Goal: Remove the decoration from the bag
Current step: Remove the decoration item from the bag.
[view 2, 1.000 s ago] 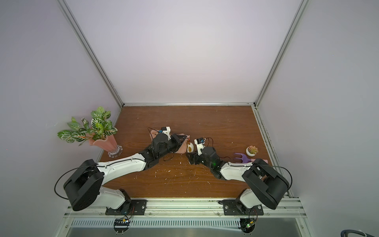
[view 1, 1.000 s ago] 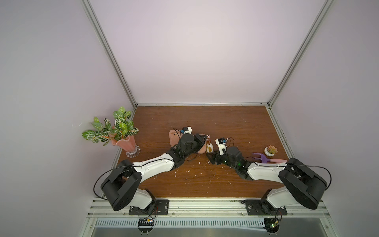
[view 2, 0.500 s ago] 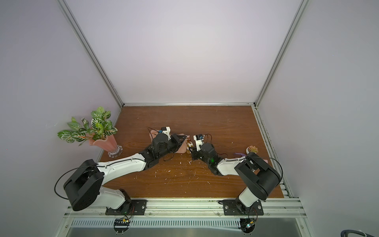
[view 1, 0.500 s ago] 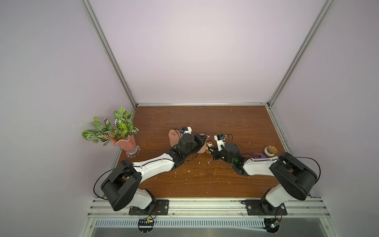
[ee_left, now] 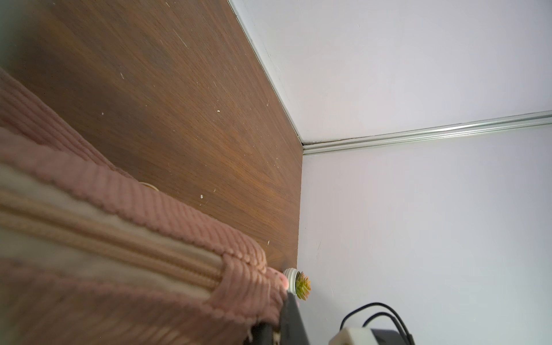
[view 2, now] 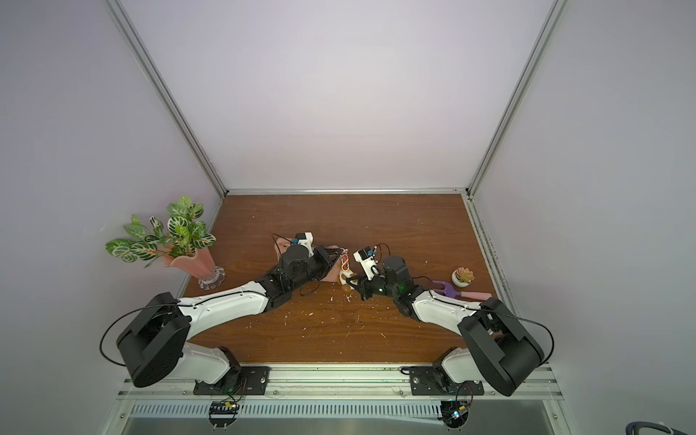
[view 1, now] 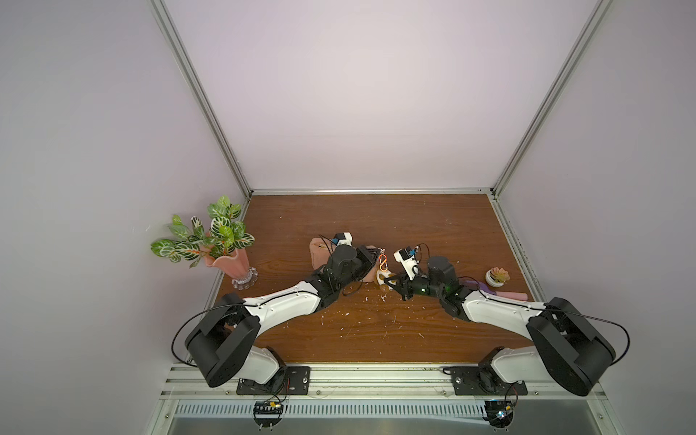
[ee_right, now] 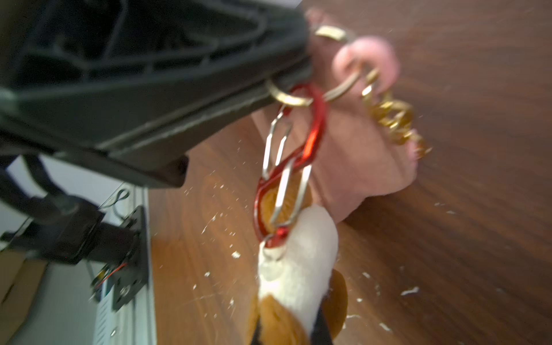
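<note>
Jaws first: my right ones were pinched tight on the decoration (ee_right: 298, 263), grabbing its tan lower end, so my right gripper (view 1: 392, 283) sat low over the wooden table (view 1: 376, 222). My left ones were pressed together on the end of the bag (view 1: 318, 256), with my left gripper (view 1: 373, 261) right at the zipper end. The decoration sat just beside that end of the bag, between my two grippers. It was clipped to a red carabiner (ee_right: 313, 143), and the carabiner was hooked through a gold ring (ee_right: 343, 88) on the bag. The right wrist view was kinda blurry, though. White crumbs (view 1: 382, 298) were scattered on the table nearby.
</note>
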